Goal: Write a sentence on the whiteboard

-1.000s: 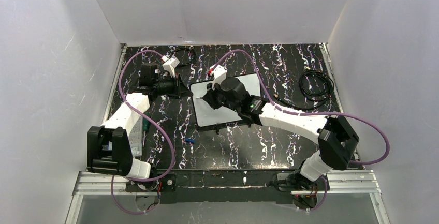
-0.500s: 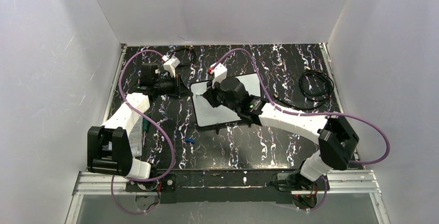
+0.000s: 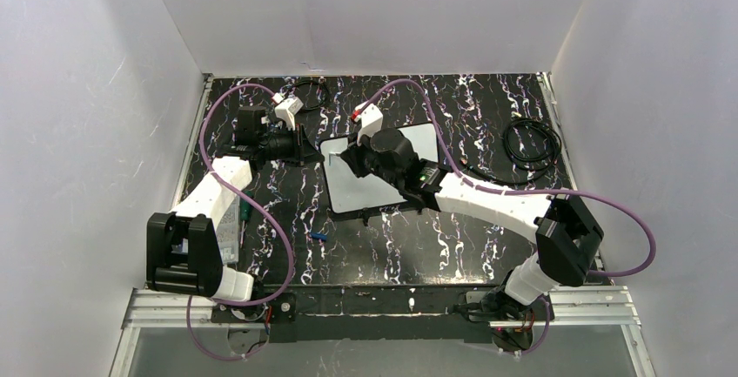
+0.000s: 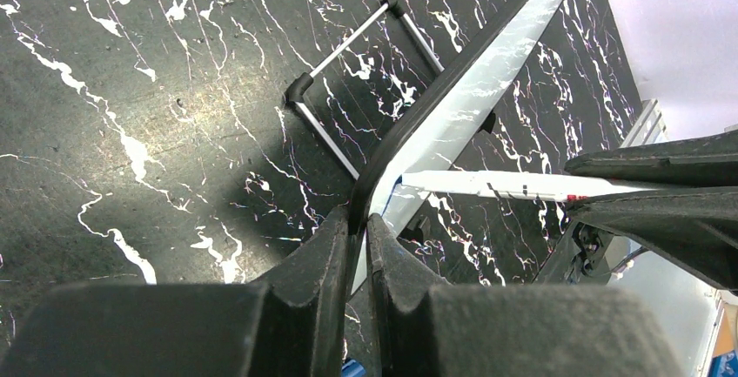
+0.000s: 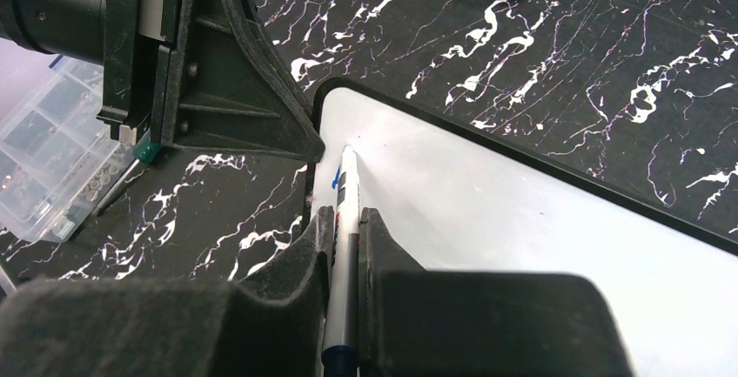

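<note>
Two grippers at work: the left gripper [image 4: 358,225] is clamped on the whiteboard [image 3: 350,192] at its far-left corner, the board propped on its stand mid-worktop [image 3: 392,242]. The right gripper [image 5: 346,218] pinches a marker [image 5: 350,177], tip touching that same corner.

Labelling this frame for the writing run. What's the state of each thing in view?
whiteboard: propped on its stand on table, almost blank
blue mark: tiny, beside marker near board's corner
marker: uncapped, tip at board surface
left gripper: shut on whiteboard edge
right gripper: shut on marker
cable: coiled at table's right side
</note>
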Controlling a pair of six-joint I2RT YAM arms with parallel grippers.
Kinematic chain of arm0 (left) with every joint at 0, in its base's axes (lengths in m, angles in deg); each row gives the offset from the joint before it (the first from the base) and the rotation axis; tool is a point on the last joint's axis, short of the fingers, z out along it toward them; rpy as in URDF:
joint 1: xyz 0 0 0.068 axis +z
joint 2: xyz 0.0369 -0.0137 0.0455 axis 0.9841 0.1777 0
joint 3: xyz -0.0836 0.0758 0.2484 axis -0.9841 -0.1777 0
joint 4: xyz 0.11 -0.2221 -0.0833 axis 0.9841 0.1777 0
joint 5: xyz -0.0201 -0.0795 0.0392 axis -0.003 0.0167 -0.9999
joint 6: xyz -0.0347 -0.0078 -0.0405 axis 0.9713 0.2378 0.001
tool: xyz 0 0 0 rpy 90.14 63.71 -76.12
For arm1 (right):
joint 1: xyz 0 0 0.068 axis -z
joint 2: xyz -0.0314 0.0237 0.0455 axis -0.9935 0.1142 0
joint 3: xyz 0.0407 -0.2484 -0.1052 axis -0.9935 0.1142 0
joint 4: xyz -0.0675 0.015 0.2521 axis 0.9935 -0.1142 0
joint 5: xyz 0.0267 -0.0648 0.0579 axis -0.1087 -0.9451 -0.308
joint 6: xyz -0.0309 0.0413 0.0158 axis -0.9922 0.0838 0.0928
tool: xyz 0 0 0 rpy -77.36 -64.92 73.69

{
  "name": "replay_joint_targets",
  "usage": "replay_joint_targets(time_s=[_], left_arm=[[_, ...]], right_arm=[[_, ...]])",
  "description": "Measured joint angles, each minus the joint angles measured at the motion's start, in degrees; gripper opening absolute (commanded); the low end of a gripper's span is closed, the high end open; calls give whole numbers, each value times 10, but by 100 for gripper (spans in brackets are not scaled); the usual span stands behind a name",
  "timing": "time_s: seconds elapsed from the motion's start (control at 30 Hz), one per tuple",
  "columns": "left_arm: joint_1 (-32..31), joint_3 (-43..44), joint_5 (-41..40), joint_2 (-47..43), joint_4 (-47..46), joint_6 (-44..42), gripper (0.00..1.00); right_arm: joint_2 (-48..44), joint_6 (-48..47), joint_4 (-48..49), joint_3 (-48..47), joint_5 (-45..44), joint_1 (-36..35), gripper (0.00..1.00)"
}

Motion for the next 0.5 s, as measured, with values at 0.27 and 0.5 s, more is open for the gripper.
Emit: replay_joint_targets(time_s=[0.27, 0.5], left_arm=[[-1, 0, -3, -1, 0, 0, 0], [-2, 0, -4, -3, 2, 0, 0]], right_arm=[[-2, 1, 0, 7, -3, -4, 1], [-12, 3, -4, 26, -7, -9, 1]])
